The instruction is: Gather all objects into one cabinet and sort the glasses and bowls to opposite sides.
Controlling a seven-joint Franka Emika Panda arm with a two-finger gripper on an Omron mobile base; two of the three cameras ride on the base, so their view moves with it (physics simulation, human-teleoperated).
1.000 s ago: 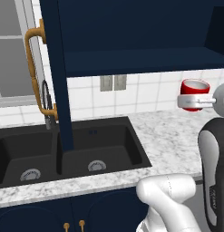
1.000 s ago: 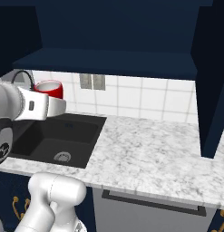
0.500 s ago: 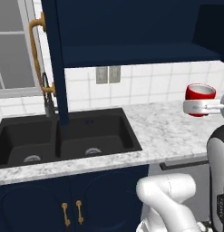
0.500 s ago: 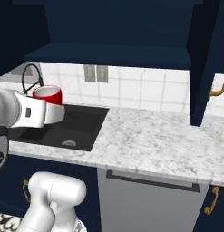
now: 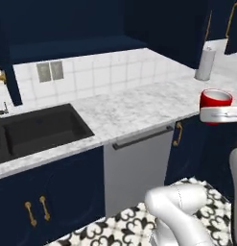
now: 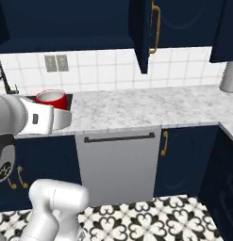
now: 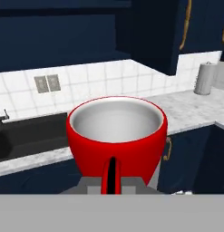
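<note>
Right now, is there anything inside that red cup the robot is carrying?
The red cup looks empty: the hand view looks down past its rim onto a bare pale grey inner wall. The very bottom is not clearly visible, and the fingers cover part of its outside.

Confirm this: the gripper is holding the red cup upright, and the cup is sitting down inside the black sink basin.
Not quite. The red cup is upright in the gripper, but it is held in the air, not in the sink. The left base view shows it well to the right of the basin.

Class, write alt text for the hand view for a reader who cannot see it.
A red cup with a pale inside sits in the gripper, upright and empty. Behind it lie a marble counter, a black sink and navy wall cabinets.
</note>
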